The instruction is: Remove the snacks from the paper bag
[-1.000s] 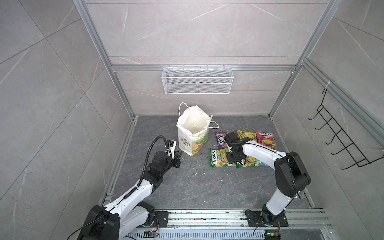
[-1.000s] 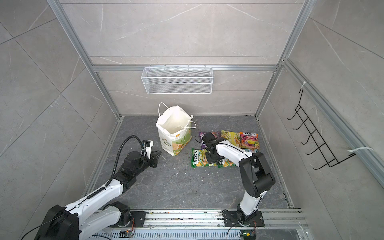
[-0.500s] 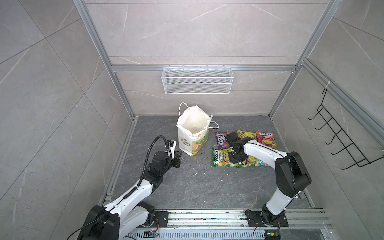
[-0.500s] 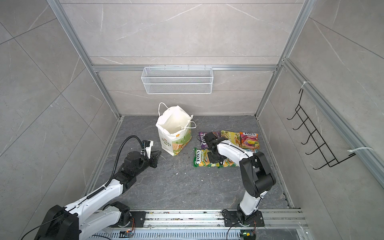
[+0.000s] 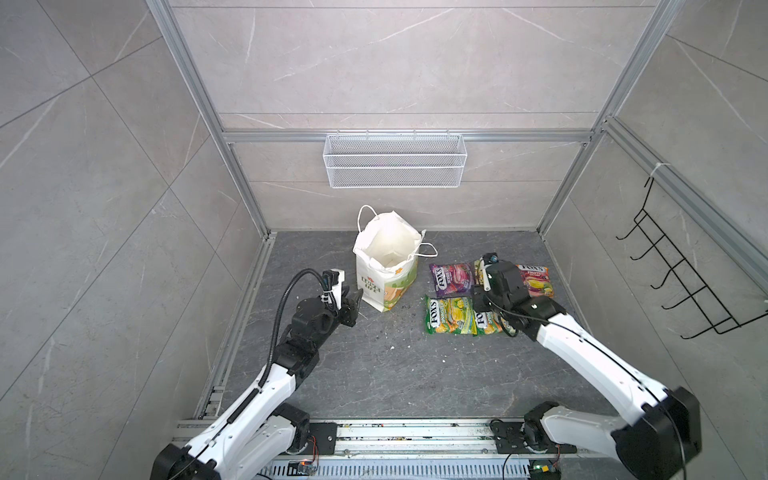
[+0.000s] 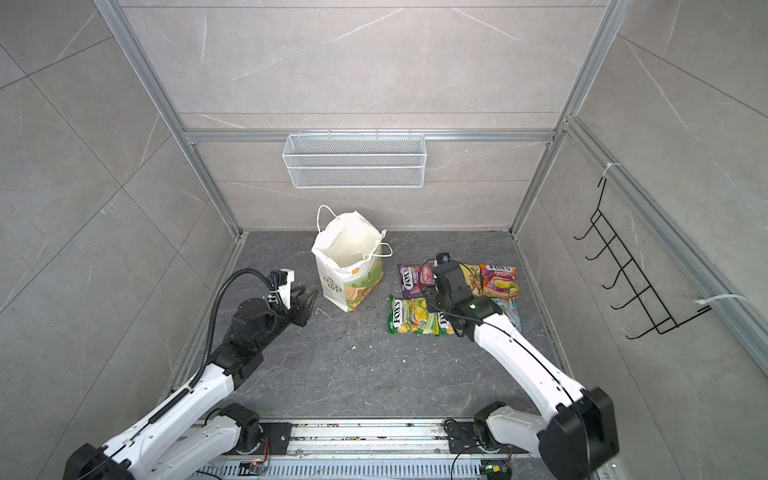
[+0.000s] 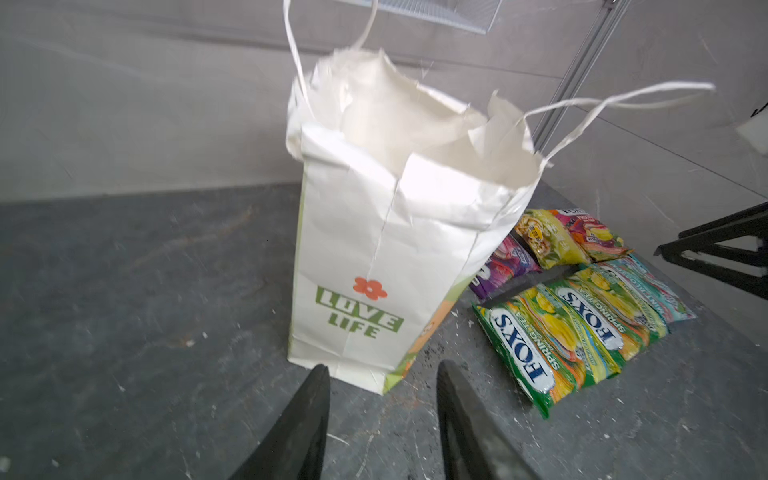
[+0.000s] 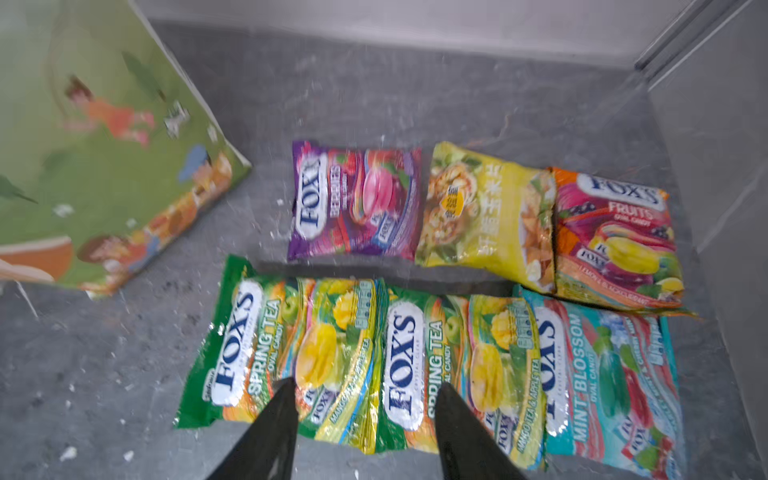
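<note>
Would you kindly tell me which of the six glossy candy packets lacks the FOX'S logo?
The flat yellow-green packet with Chinese characters, lying between the purple Berries packet and the red-pink Fruits packet; the other five all show FOX'S.

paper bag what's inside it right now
Inside the paper bag, both top views show only bare white paper, nothing else. Its near wall covers part of the bottom, so that strip cannot be checked.

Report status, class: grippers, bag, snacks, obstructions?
Left gripper open, empty, facing paper bag. Right gripper open over six snacks lying on floor. Bag upright, nothing visible inside. No obstructions.
</note>
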